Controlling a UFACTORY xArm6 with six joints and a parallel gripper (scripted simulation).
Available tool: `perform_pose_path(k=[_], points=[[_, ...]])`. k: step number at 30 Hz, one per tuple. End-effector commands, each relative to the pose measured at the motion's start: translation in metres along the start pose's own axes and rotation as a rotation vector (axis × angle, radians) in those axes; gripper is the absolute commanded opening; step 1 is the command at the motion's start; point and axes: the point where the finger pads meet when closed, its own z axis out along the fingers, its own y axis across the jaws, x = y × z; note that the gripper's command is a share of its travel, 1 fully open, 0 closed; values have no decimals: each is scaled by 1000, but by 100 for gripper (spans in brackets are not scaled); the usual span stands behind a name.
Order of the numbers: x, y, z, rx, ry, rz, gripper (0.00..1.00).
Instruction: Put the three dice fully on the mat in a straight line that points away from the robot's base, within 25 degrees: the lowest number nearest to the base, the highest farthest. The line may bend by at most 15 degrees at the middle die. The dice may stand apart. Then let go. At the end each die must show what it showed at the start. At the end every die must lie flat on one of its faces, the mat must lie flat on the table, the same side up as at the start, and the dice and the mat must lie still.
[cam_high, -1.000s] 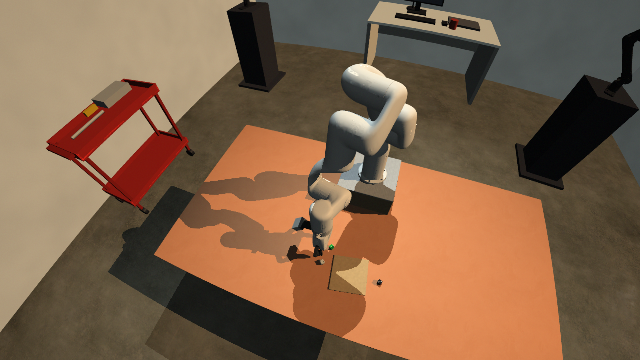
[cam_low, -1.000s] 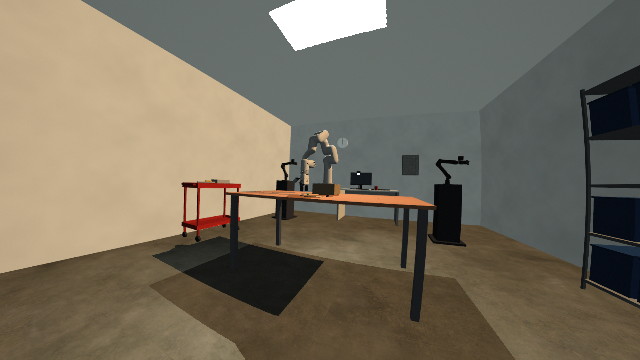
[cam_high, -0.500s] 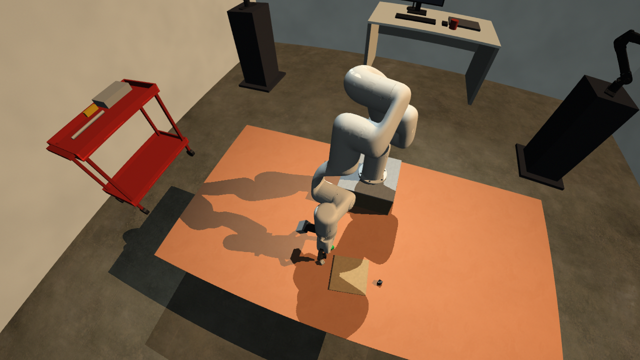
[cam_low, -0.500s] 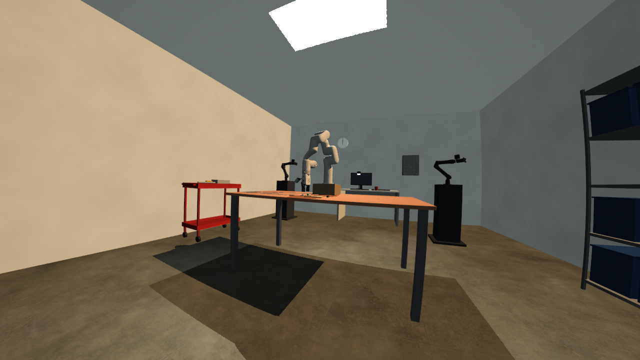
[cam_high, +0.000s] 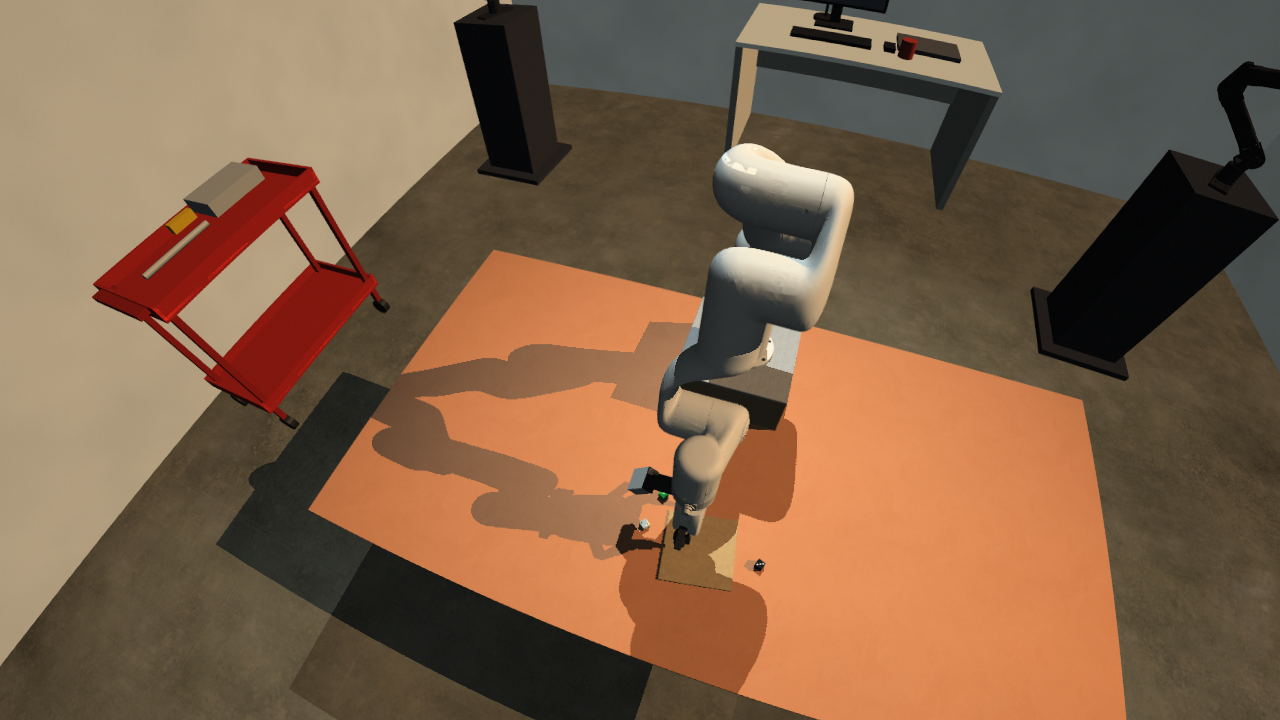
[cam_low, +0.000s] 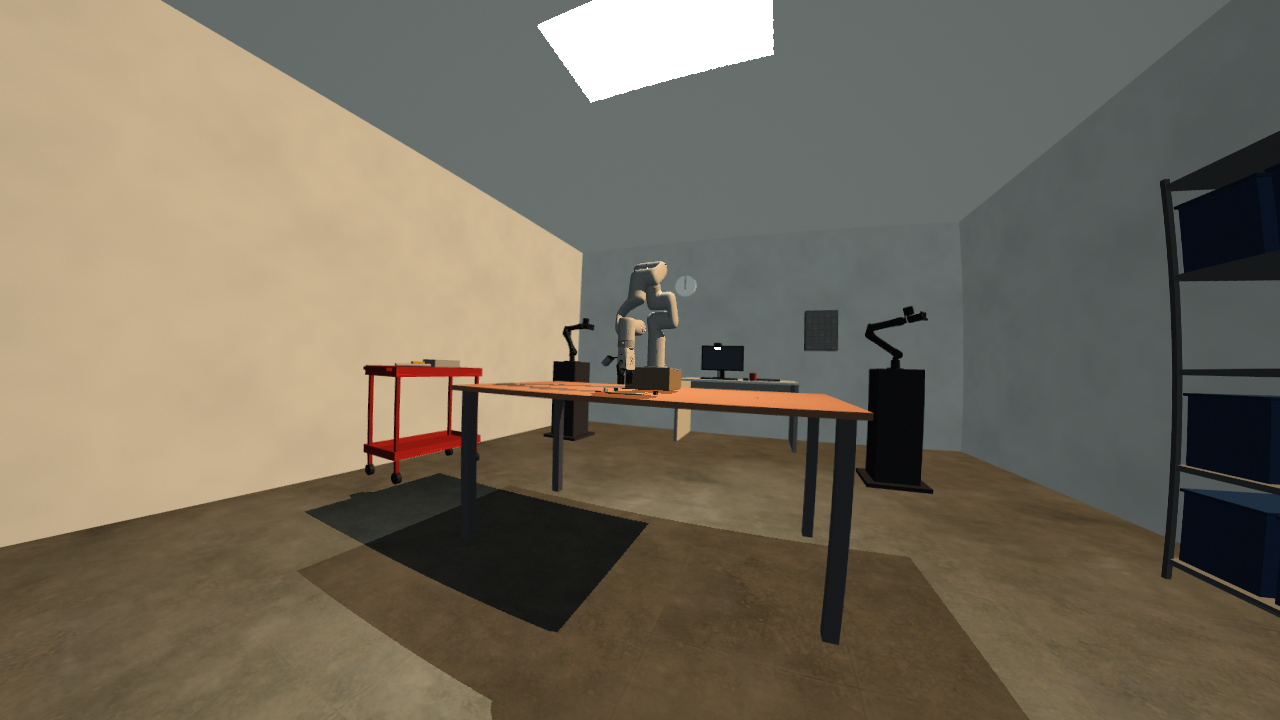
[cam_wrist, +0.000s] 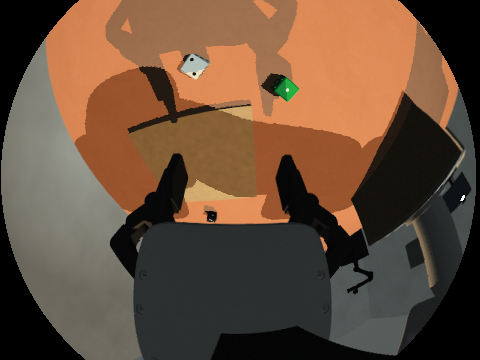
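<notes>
The green die lies flat on the orange worktop, off the mat, one pale pip on top. The white die lies flat near it, two dark pips up. The black die sits beyond the opposite side of the mat, its number too small to tell. The square tan mat lies flat, partly shaded.

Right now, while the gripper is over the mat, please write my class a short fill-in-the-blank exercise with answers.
1. The gripper is ____, not shut.
2. The die with one white pip on top is ____.
3. Across the mat from the white die lies the ____ die.

Answers: open; green; black
</notes>
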Motion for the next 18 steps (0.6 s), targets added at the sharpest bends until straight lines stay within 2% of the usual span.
perform_pose_path(k=[1,2,9,18], points=[[-47,-20,0,1,5,2,100],[-47,-20,0,1,5,2,100],[-97,-38,0,1,5,2,100],[-119,-46,0,1,5,2,100]])
